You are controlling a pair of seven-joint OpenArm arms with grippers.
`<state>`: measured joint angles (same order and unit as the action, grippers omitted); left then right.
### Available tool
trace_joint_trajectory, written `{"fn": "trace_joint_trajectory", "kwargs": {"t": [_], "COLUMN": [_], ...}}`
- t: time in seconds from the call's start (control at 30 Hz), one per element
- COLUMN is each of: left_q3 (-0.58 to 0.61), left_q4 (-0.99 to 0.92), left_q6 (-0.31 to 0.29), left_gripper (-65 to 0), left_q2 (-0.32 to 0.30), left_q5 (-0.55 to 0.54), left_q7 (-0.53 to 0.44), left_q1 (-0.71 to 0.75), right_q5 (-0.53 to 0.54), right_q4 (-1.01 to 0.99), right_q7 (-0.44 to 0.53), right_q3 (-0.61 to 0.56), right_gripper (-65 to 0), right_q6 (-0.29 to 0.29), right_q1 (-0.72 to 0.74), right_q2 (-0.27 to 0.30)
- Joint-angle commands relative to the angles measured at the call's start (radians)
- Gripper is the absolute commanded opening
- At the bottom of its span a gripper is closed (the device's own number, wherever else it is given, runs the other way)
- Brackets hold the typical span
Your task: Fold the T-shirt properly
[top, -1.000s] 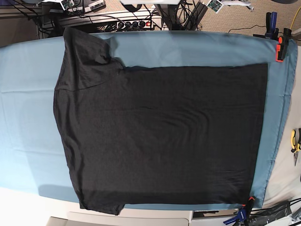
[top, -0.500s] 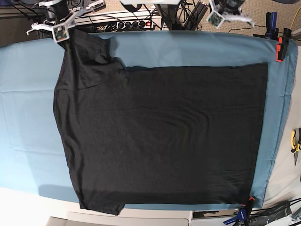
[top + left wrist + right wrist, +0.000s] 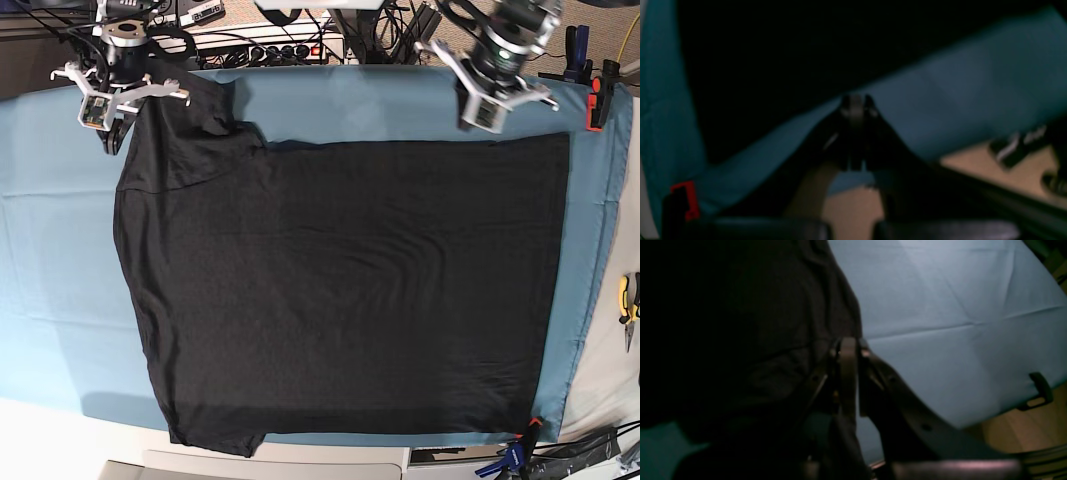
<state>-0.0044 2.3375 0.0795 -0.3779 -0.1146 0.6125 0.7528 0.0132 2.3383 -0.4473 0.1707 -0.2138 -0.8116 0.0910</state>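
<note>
The dark T-shirt point(image 3: 340, 280) lies spread flat on the teal-blue sheet point(image 3: 50, 250), one sleeve at the top left and its hem towards the right. No rainbow collar trim shows. My right gripper point(image 3: 113, 135) hovers at the outer edge of the top-left sleeve. In the right wrist view the gripper point(image 3: 848, 345) has its fingers pressed together beside the sleeve cloth point(image 3: 756, 340). My left gripper point(image 3: 470, 120) is over the sheet just above the shirt's top edge. In the left wrist view the gripper point(image 3: 856, 100) is shut over blue sheet, with the dark shirt point(image 3: 773, 50) beyond it.
Orange-black clamps hold the sheet at the top right point(image 3: 598, 100) and bottom right point(image 3: 520, 440). Yellow pliers point(image 3: 628, 300) lie at the right edge. Cables and a power strip point(image 3: 280, 50) run behind the table. A red clamp point(image 3: 683, 196) shows in the left wrist view.
Both arms have come down from the far edge into view. The right gripper has moved to the sleeve edge, the left to the shirt's top edge. The shirt has not moved.
</note>
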Motion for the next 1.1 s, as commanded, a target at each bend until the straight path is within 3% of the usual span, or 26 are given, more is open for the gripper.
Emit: {"fn": "trace_joint_trajectory", "kwargs": {"t": [0.0,0.1,0.2,0.37,0.47,0.6,0.73,0.83,0.93,1.07], "left_q3": [-0.044,-0.177,-0.277,-0.348,-0.352,-0.352,-0.36,-0.396,-0.475,-0.615], "left_q4": [0.019,0.019,0.019,-0.044,-0.117,-0.189,-0.203,-0.203,-0.203,-0.203], "left_q6": [0.001,-0.026,-0.056,-0.093,-0.132,-0.135,-0.185,-0.186,-0.186,-0.205], "left_gripper": [-65.0,-65.0,-65.0,-65.0,-65.0,-65.0,-65.0,-65.0,-65.0,-65.0], "left_q2": [0.007,0.032,0.032,0.032,0.032,0.032,0.032,0.031,0.031,0.019], "left_q5": [-0.029,-0.143,-0.233,-0.359,-0.415,-0.47,-0.515,-0.546,-0.579,-0.651], "left_q7": [-0.03,-0.037,-0.037,-0.037,-0.036,-0.036,-0.024,-0.008,-0.006,0.019], "left_q1": [0.008,0.008,0.006,-0.014,-0.04,-0.08,-0.117,-0.144,-0.158,-0.159], "right_q5": [-0.009,0.004,0.083,0.212,0.267,0.337,0.433,0.512,0.612,0.72], "right_q4": [0.018,0.018,0.017,-0.087,-0.177,-0.284,-0.311,-0.311,-0.311,-0.309], "right_q7": [0.018,0.014,0.013,0.002,-0.011,-0.035,-0.066,-0.09,-0.117,-0.155], "right_q3": [0.019,0.088,0.18,0.296,0.322,0.322,0.322,0.331,0.394,0.552], "right_gripper": [-62.6,-62.6,-62.6,-62.6,-62.6,-62.6,-62.6,-62.6,-62.6,-62.6], "right_q6": [-0.008,-0.008,-0.008,-0.003,0.043,0.124,0.186,0.25,0.289,0.29], "right_q1": [0.001,0.026,0.068,0.144,0.18,0.219,0.249,0.265,0.283,0.308], "right_q2": [0.003,0.003,0.003,0.009,0.029,0.056,0.056,0.056,0.056,0.063]}}
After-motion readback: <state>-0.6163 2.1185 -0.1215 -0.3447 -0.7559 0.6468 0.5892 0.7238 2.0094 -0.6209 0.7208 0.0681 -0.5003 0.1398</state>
